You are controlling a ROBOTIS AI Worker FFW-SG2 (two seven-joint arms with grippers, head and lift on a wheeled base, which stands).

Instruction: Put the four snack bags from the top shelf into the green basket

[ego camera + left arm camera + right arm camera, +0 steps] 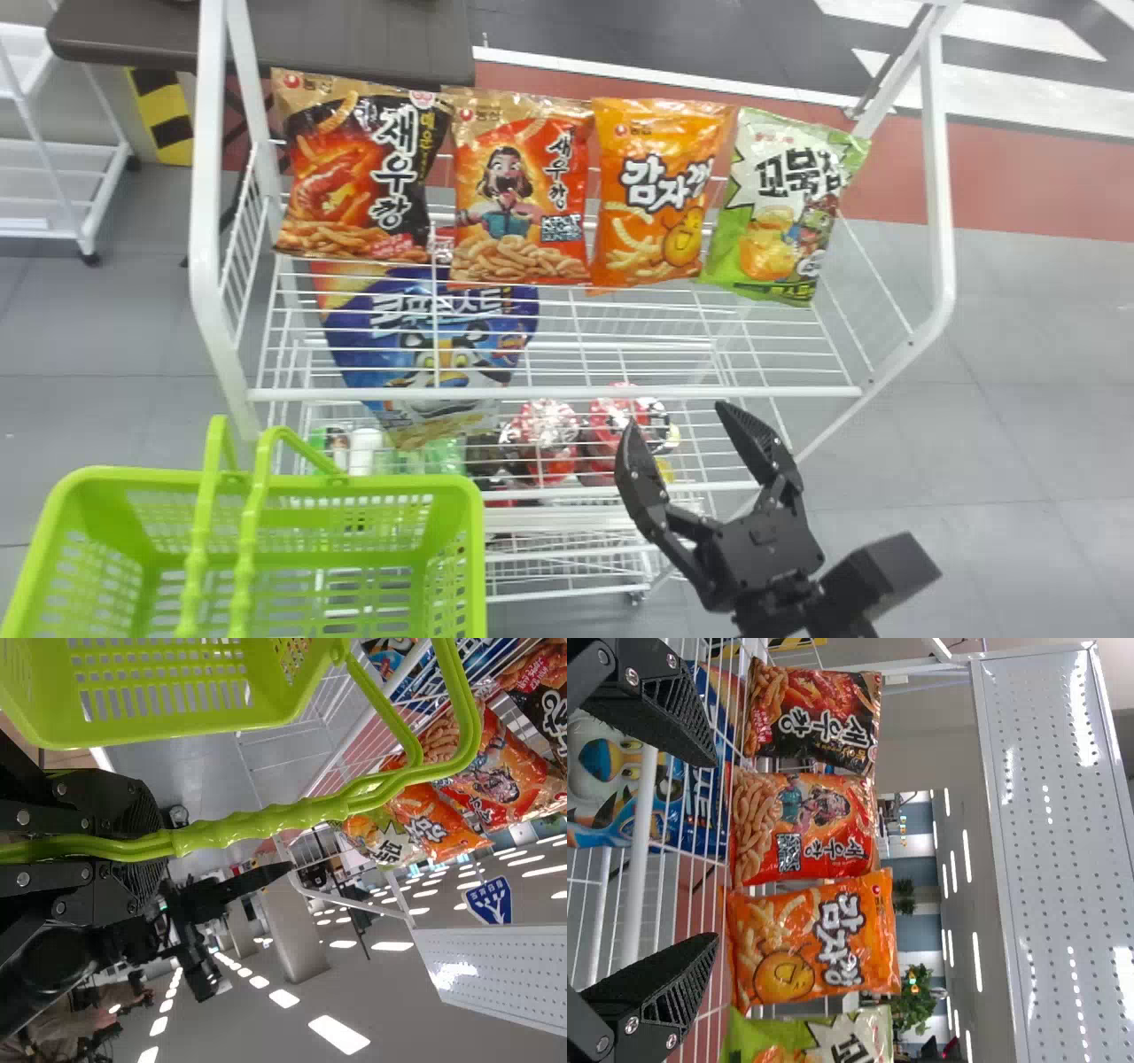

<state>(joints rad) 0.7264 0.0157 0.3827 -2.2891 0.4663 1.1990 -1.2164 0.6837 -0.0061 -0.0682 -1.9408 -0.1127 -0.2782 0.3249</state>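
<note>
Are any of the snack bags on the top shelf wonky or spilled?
A bit wonky, yes: the green snack bag, at the head view's right end of the top shelf, leans with its top to the right, while the red bag stands nearly straight. I see no spill.

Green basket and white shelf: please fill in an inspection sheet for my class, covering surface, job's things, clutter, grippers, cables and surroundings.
Surface: white wire top shelf, see-through mesh.
Job's things: black-and-red snack bag, red snack bag, orange snack bag and green-and-white snack bag, side by side on the shelf; green plastic basket at front left.
Clutter: blue bag and red packages below the top shelf.
Grippers: black left gripper shut on the basket's green handle; black right gripper in front of the shelf, fingers apart.
Cables: nothing seen.
Surroundings: grey tiled floor; dark tabletop behind, at left.
</note>
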